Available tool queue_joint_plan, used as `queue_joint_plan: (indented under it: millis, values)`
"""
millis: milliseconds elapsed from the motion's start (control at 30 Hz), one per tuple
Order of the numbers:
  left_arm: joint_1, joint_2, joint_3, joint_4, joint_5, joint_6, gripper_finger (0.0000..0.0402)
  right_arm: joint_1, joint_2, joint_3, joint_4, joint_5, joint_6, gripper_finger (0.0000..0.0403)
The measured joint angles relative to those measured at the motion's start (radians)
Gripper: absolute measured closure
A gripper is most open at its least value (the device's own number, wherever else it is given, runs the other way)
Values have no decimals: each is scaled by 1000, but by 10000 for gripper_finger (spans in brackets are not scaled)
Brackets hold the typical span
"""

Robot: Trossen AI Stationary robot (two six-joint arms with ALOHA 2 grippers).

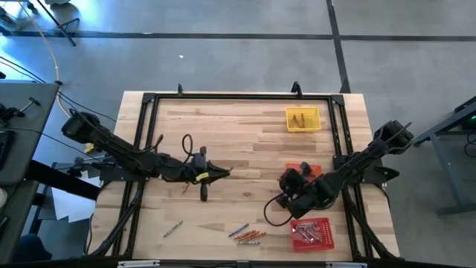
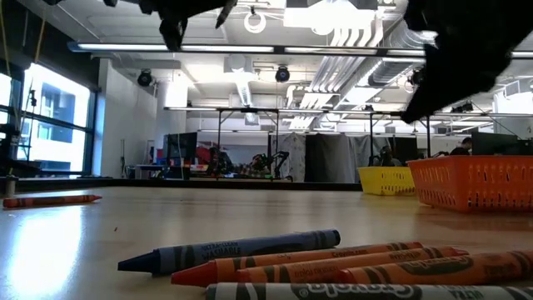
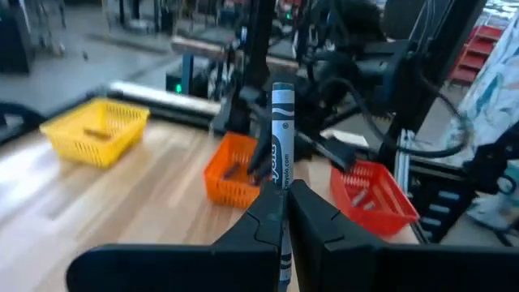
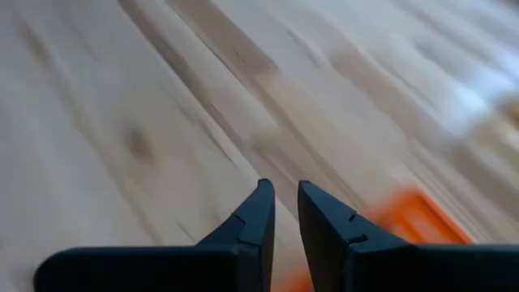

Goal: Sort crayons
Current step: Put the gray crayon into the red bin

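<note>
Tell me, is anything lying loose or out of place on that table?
Yes. Several crayons lie loose near the front edge, and one sits apart to their left, outside the yellow tray and red tray. Nothing looks broken. The left gripper holds a grey crayon upright.

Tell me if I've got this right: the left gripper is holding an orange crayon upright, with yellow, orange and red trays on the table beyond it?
Nearly. The crayon in the left gripper is grey, not orange; the left wrist view shows it. The rest holds: it stands upright, with the yellow tray, orange tray and red tray beyond it.
</note>
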Motion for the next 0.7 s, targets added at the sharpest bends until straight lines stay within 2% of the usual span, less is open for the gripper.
queue_joint_plan:
  millis: [200, 367, 500, 600, 700]
  values:
    - [-25, 71, 0, 193, -41, 98, 401, 0, 0, -21, 409, 121, -322, 352]
    - [-31, 140, 0, 318, -45, 120, 401, 0, 0, -21, 716, 64, -574, 352]
    - [-36, 203, 0, 430, -45, 138, 401, 5, -1, -21, 823, 43, -685, 352]
    - [-40, 246, 6, 511, -38, 179, 401, 4, 0, -21, 833, 45, -701, 352]
    - [-49, 274, 32, 514, -33, 233, 401, 3, 23, -21, 843, 58, -695, 352]
